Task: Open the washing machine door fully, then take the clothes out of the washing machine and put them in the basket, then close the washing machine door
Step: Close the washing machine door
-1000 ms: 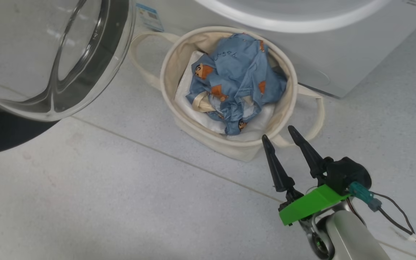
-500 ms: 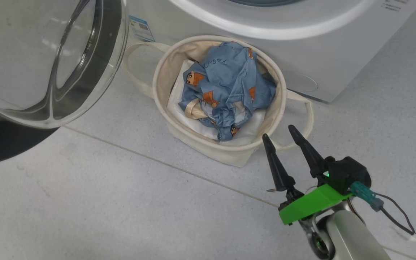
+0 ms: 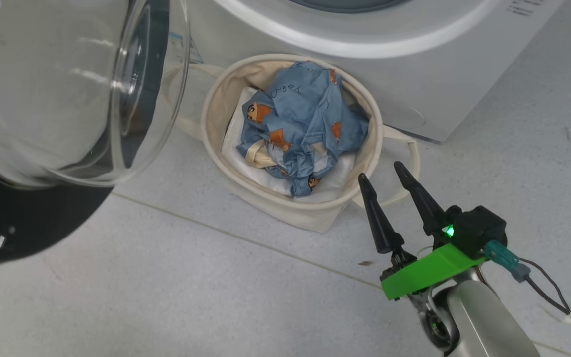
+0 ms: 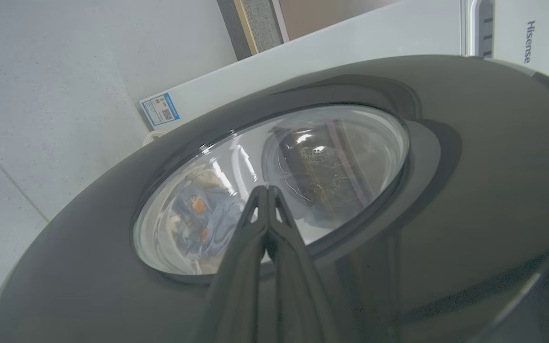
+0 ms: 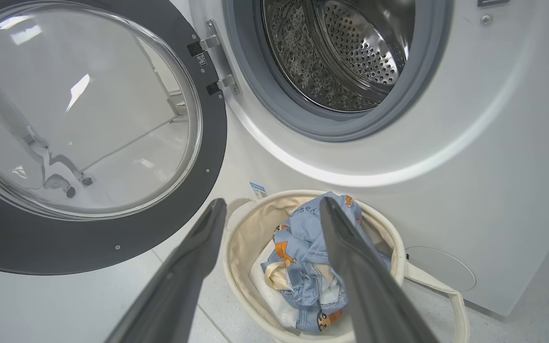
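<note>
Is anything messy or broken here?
Nothing stands out. The clothes sit crumpled inside the basket, none on the floor, and the washing machine door hangs open, looking intact.

A round washing machine door (image 3: pixel 67 94) with a bulging clear glass centre and a glossy black rim stands open at the near left. At the far side is the white box-shaped washing machine (image 3: pixel 414 74). Just in front of it, on the pale grey tiled floor (image 3: pixel 166 297), sits a cream canvas round basket (image 3: pixel 285 210) with looped handles. Inside it lie crumpled light blue clothes (image 3: pixel 300 124) printed with orange-brown figures, on top of a flat white sheet (image 3: pixel 233 153). At the near right, the right gripper (image 3: pixel 380 171), on a green plastic mount (image 3: pixel 424 270), has its two long dark fingers (image 3: pixel 379 223) spread apart, tips near the basket's right handle.
</note>
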